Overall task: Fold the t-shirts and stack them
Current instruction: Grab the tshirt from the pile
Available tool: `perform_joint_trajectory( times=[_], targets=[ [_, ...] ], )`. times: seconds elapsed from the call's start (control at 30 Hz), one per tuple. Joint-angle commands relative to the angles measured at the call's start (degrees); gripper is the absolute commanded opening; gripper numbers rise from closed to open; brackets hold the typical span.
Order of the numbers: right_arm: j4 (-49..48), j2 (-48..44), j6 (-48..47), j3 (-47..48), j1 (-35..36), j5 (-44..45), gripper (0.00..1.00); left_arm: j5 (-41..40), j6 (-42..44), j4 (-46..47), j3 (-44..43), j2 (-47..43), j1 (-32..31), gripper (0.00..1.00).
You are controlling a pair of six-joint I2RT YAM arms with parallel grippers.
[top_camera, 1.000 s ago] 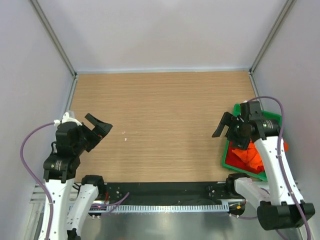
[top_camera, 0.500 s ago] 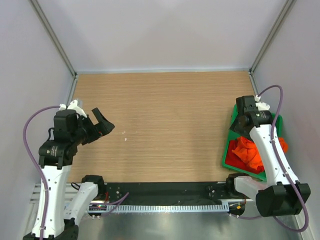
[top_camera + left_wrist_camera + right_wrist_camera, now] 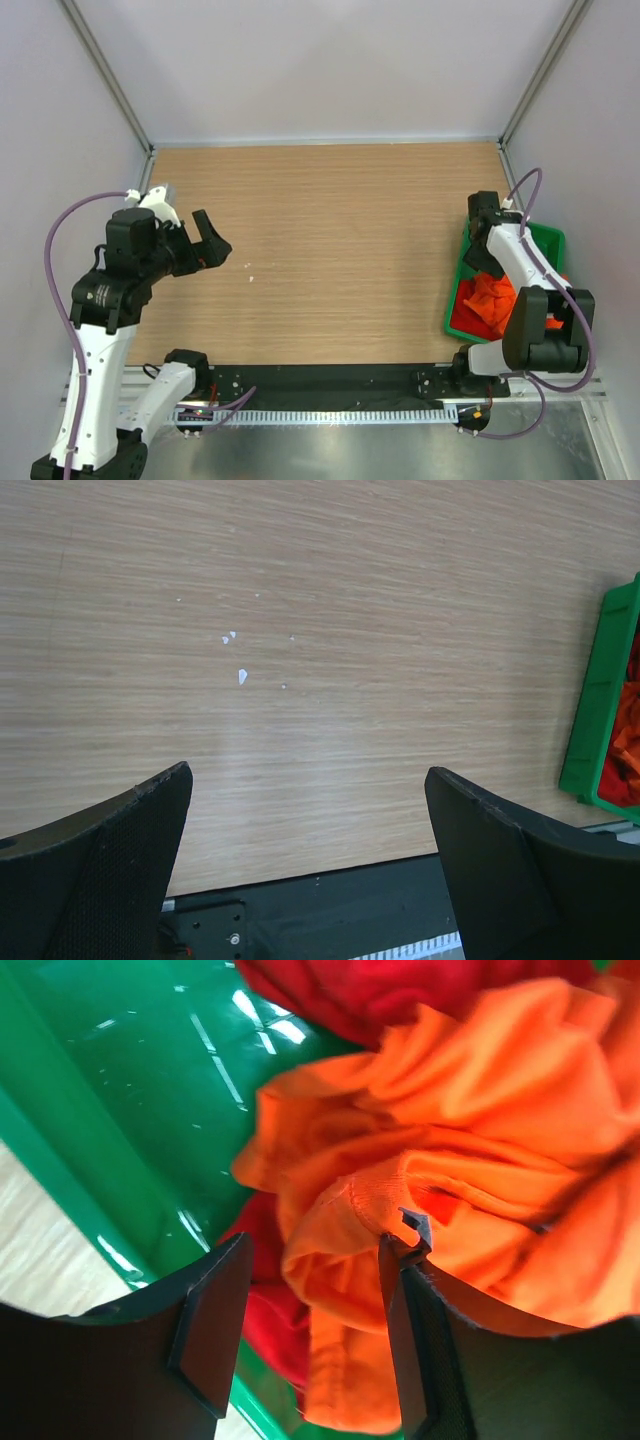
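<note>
Both shirts lay crumpled in the green tray point(image 3: 120, 1140) at the right edge of the desk point(image 3: 350, 580), the orange shirt point(image 3: 470, 1110) heaped over the red shirt point(image 3: 380, 985). The right hand point(image 3: 315, 1250) was down among them, its fingers point(image 3: 210, 1330) half narrowed around an orange fold. Whether they pinched it could not be told. The left hand point(image 3: 310, 780) hung wide and empty above the desk. A lift might drag the tangled red shirt along, or a thin fold might slip free. Sleeves and collars were lost in the bunching, and from above the arm hid the right hand.

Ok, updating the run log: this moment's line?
right gripper: astride orange t-shirt in green tray, grip unclear | left gripper: open above table
</note>
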State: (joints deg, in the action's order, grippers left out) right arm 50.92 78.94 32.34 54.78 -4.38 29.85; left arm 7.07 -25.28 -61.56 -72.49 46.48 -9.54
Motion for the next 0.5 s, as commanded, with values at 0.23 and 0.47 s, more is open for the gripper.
perform_joint_trajectory(
  times=[0.23,0.47],
  targets=[
    [-1.62,0.61,2.12,4.71,-0.28,2.32,0.06,0.49,0.76,-0.05,-1.16,0.01,-0.30,1.00],
    [3.84,-3.87,4.66,12.36,-0.28,5.58,0.01,2.59,-0.74,-0.05,-2.57,0.54,-0.30,1.00]
  ],
)
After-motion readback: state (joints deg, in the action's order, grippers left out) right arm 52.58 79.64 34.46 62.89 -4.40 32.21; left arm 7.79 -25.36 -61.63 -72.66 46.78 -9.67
